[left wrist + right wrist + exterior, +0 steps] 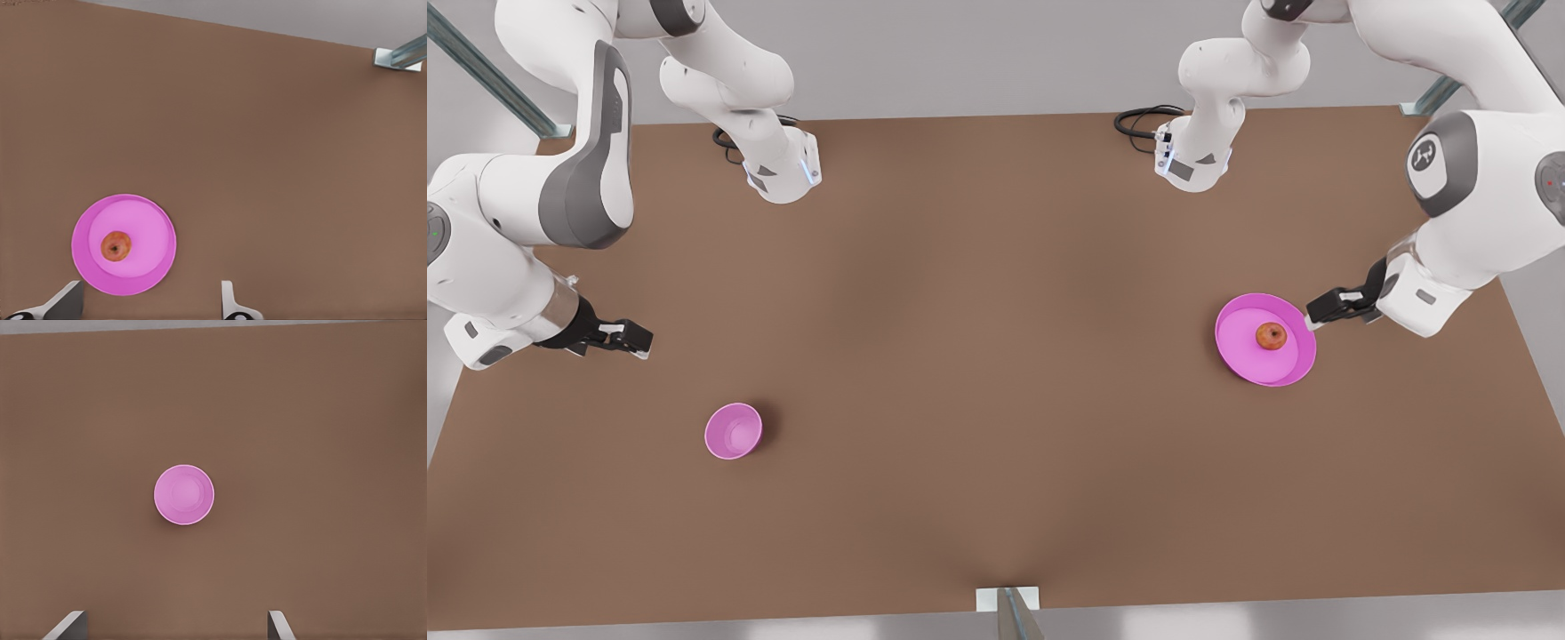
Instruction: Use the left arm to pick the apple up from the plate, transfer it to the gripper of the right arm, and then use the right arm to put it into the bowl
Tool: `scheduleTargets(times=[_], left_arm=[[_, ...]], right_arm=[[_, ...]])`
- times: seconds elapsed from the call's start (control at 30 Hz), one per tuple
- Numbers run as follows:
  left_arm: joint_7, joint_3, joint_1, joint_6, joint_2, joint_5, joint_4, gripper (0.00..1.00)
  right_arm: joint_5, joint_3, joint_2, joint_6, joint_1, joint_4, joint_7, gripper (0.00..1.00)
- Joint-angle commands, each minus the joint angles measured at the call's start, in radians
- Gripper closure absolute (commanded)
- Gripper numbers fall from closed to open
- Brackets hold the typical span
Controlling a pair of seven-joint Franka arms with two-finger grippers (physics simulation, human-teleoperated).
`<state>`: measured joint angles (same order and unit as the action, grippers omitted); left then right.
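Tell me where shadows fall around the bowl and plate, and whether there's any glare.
Front view: the bowl casts a soft shadow toward that view's right, the plate almost none, the table shows broad dim patches; no glare. Right wrist view: faint dark rim beside the bowl. Left wrist view: flat, even light on the apple.

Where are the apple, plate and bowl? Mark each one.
apple (1271,336), front view, middle of the fruit
plate (1240,354), front view, bare floor beside the apple
bowl (733,431), front view, inside bottom

Matt brown table (978,356), smooth plastic-looking pink plate (1240,356) and bowl (733,431), seemingly matt-skinned apple (1271,336).
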<state>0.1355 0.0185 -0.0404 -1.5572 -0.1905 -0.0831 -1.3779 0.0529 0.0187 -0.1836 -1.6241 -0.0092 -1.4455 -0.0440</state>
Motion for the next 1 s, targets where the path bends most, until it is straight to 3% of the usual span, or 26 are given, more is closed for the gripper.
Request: scheduleTargets(times=[0.0,0.07,0.37,0.63,0.97], left_arm=[[-0.172,0.0,0.002,-0.006,0.0,0.003,0.0,0.0],[-0.175,0.003,0.042,-0.058,-0.037,-0.003,-0.013,0.0],[-0.224,0.027,0.12,-0.696,0.025,-0.003,-0.736,0.0],[-0.298,0.034,0.174,-0.799,-0.001,0.023,-0.885,0.0],[-0.297,0.034,0.171,-0.86,-0.133,0.023,-0.903,0.0]], right_arm=[[-0.001,0.0,0.001,0.0,0.0,0.001,-0.007,0.0],[-0.001,0.0,0.001,0.0,0.0,0.001,-0.007,0.0],[-0.001,0.0,0.0,0.0,0.0,0.001,-0.008,0.0],[-0.002,0.0,-0.008,-0.002,-0.005,-0.001,-0.005,0.0],[-0.002,0.001,-0.011,-0.002,-0.006,-0.001,-0.004,0.0]])
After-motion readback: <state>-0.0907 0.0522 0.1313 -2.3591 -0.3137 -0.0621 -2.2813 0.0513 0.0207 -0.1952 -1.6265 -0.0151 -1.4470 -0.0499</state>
